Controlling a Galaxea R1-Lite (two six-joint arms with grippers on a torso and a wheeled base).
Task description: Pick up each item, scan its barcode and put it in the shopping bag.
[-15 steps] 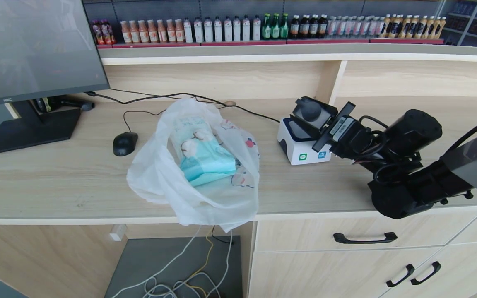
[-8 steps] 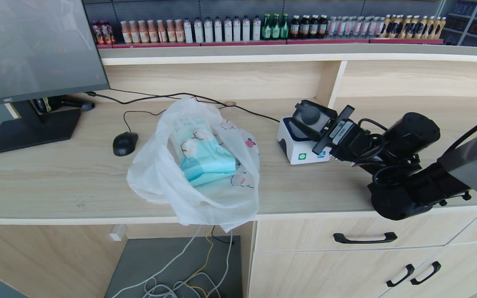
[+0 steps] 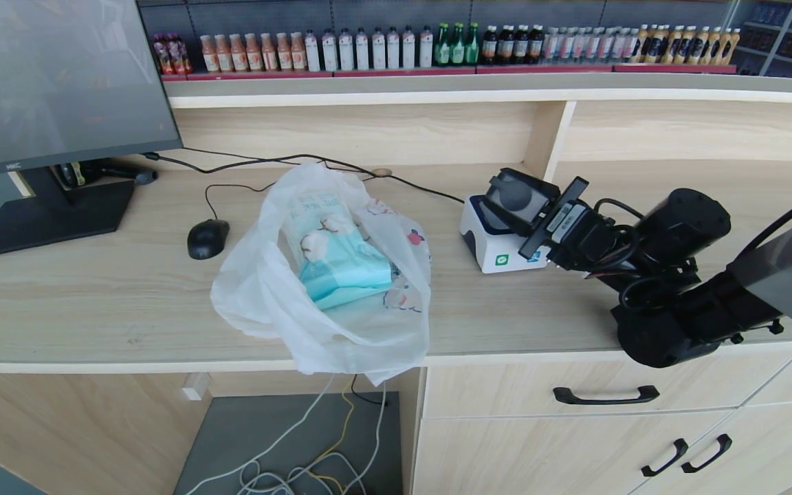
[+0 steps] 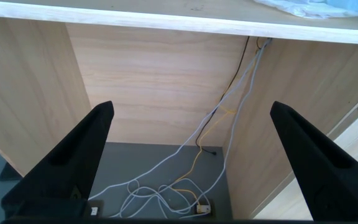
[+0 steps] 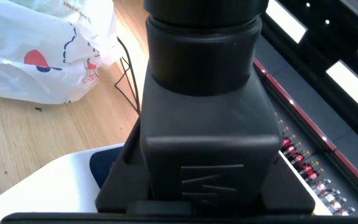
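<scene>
1. The right gripper (image 3: pixel 535 210) is holding the black item (image 3: pixel 511 194) with its jaws closed on it, just above the white scanner (image 3: pixel 496 251); the scanner is sitting on the right half of the counter (image 3: pixel 93 302), between the front and back edges; the item is leaning over the scanner's dark window, and I cannot tell whether the 2 are touching.
2. The step in hand is, in my judgement, the scan; doing it well is calling for turning the face with the barcode toward the window, keeping it near the glass but off it, and pausing there; the barcode itself is not showing, so a slow roll of the wrist is looking safer than a quick pass.
3. The grip is needing to stay firm while the item is tilting, since it is looking smooth-sided and could slip.
4. The shopping bag (image 3: pixel 265 289) is lying at the counter's front edge, left of the scanner, with its lower fold hanging over that edge and a teal pack (image 3: pixel 341 265) inside; the carry to come is probably needing a lift clear of the scanner and then a drop into the bag's open mouth.
5. The left gripper (image 4: pixel 191 112) is hanging below the counter's front edge, jaws wide and gripping nothing.
6. Against 1 s ago, the item is sitting slightly lower and tipping more toward the window; the bag, pack and scanner are lying where they were.
</scene>
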